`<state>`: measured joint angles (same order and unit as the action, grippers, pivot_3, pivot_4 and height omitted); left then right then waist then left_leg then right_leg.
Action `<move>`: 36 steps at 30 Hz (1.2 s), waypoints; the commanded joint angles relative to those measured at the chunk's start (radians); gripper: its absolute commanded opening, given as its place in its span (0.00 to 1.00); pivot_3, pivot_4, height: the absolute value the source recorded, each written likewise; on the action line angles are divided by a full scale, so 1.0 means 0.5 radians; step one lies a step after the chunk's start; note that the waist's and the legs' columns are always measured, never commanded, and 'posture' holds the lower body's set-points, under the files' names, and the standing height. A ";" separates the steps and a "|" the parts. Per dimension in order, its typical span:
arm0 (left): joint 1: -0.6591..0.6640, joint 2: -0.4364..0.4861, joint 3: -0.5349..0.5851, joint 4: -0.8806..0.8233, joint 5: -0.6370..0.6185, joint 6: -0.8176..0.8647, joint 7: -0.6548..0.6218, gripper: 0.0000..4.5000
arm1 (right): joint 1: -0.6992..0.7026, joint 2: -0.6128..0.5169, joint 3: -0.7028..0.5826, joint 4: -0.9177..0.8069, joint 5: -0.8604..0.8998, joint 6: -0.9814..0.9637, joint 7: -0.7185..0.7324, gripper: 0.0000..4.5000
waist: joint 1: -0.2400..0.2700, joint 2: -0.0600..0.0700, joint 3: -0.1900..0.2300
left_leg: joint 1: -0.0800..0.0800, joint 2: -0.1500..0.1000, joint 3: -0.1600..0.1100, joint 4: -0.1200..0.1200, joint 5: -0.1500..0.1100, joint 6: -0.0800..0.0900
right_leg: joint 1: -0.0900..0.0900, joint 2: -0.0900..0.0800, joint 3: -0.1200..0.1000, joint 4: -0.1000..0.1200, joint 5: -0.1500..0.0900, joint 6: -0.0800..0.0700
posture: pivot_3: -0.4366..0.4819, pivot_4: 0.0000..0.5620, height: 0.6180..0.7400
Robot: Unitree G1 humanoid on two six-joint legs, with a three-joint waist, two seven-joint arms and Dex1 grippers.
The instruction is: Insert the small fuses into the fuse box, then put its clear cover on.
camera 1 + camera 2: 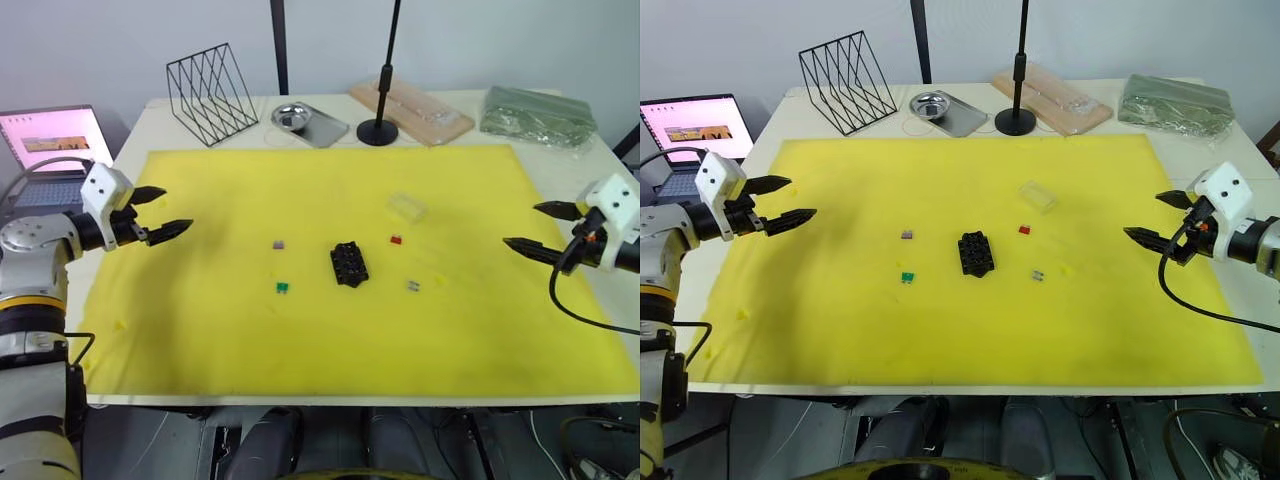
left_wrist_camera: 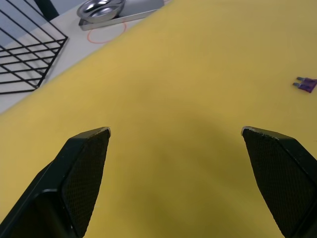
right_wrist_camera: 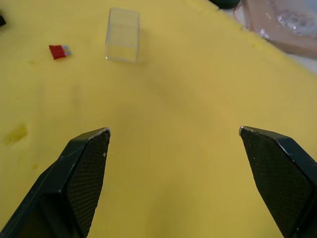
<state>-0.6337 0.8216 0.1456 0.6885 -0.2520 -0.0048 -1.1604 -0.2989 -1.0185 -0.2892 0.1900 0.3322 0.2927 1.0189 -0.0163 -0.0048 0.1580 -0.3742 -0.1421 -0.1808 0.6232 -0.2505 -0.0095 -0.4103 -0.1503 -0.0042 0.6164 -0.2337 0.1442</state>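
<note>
Nearest of all, green fuse (image 1: 283,288) and one grey fuse (image 1: 412,286) just left-front and right-front of the fuse box (image 1: 349,264), itself mid-mat on the yellow mat (image 1: 300,340), slots unfilled; slightly farther, purple fuse (image 1: 279,244) to the box's left-rear, red fuse (image 1: 396,240) to its right-rear, and clear cover (image 1: 407,207) farther still beyond the red one. Well out to either side of the box, left gripper (image 1: 160,213) and right gripper (image 1: 535,228) hovering above the mat, both spread wide and holding nothing. Likely trouble: tiny chips lying flat on soft cloth, prone to slipping, twisting or being pressed into the mat under a pinch, and the unheld box apt to skid when a fuse is pushed in.
</note>
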 commanded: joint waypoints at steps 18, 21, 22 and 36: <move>0.265 0.049 0.070 -0.501 -0.160 0.351 -0.057 1.00 | -0.024 0.193 0.252 -1.358 0.664 0.649 -0.005 0.99 | 0.013 0.000 0.000 | -0.002 0.000 -0.002 0.003 -0.001 0.001 | 0.001 0.000 0.000 -0.001 0.000 0.000 | 0.48 0.27 1.00; 0.311 0.058 0.081 -0.635 -0.245 0.567 -0.082 1.00 | -0.008 0.177 0.274 -1.337 0.601 0.593 0.007 0.99 | 0.012 -0.001 0.000 | -0.002 0.000 -0.002 0.003 -0.001 0.001 | 0.001 0.000 0.000 -0.001 0.000 0.000 | 0.48 0.27 1.00; 0.347 0.066 0.092 -0.764 -0.362 0.813 -0.093 1.00 | -0.012 0.178 0.284 -1.322 0.573 0.572 0.004 0.99 | 0.011 -0.001 0.000 | -0.002 0.000 -0.002 0.003 -0.001 0.001 | 0.001 0.000 0.000 -0.001 0.000 0.000 | 0.48 0.27 1.00; 0.398 -0.265 0.485 -1.045 -1.838 3.238 0.846 1.00 | -0.090 0.267 0.386 -1.349 0.551 0.575 -0.046 0.99 | 0.011 -0.004 0.002 | 0.000 0.000 -0.002 0.006 -0.002 0.003 | 0.001 0.001 0.000 0.004 -0.001 0.000 | 0.48 0.27 1.00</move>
<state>-0.4325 0.6824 0.3953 0.1504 -1.0994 1.5970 -0.7849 -0.3276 -0.8850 -0.0869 -0.4502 0.6013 0.5835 1.0018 -0.0109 -0.0067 0.1589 -0.3744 -0.1419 -0.1819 0.6267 -0.2521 -0.0089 -0.4100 -0.1498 -0.0041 0.6186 -0.2340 0.1444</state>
